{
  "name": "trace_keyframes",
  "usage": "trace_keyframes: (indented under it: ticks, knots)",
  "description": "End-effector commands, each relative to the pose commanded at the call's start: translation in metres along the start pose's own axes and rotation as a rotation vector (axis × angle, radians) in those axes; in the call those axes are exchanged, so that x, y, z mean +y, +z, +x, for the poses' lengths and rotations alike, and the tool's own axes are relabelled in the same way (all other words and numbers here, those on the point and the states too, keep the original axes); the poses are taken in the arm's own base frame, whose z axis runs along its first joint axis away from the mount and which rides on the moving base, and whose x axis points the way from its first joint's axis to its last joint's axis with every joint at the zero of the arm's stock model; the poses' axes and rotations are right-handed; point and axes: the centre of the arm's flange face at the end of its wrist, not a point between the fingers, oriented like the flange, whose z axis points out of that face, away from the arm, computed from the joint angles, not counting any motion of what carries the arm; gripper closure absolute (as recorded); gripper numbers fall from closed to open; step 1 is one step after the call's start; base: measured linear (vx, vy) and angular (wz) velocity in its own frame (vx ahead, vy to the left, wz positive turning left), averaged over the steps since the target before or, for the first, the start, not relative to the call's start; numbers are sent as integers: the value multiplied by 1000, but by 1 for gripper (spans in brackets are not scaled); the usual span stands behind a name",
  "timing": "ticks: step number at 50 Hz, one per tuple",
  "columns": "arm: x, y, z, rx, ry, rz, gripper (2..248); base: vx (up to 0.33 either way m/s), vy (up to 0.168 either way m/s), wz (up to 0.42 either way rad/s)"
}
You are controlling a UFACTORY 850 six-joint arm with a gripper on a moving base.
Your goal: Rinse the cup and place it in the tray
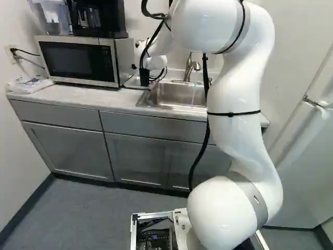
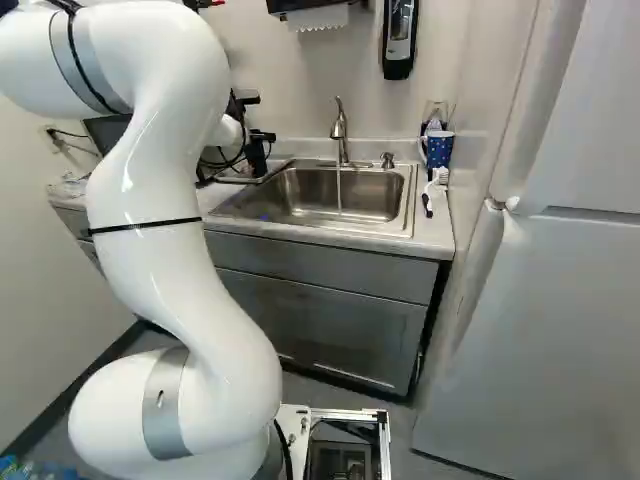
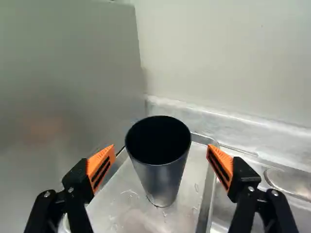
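The gripper (image 2: 256,125) is beside the microwave, left of the sink in the right base view. In the wrist view the gripper (image 3: 162,158) stands wide open, with an orange pad on either side of the cup (image 3: 163,182) and a gap between each pad and the cup. The cup is dark, metallic and upright, its mouth facing up. It stands on the metal tray (image 3: 121,208), whose surface shows wet marks. Water runs in a thin stream from the faucet (image 2: 340,130) into the sink (image 2: 295,195).
A microwave (image 1: 78,61) stands close by the gripper, and its side wall borders the tray. Behind the tray rises the wall (image 3: 228,58). A blue dotted mug (image 2: 439,150) and a brush (image 2: 428,204) lie past the sink, near the refrigerator (image 2: 560,320).
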Motion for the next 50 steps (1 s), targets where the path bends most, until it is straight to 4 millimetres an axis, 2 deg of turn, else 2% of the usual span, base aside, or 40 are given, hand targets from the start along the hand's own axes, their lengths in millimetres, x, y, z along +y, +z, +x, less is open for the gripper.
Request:
trace_keyframes:
  ticks: [35,50]
  knots:
    - [0,-16,38,65,4,2,3,0,0,0]
    - [0,-40,51,84,5,3,3,0,0,0]
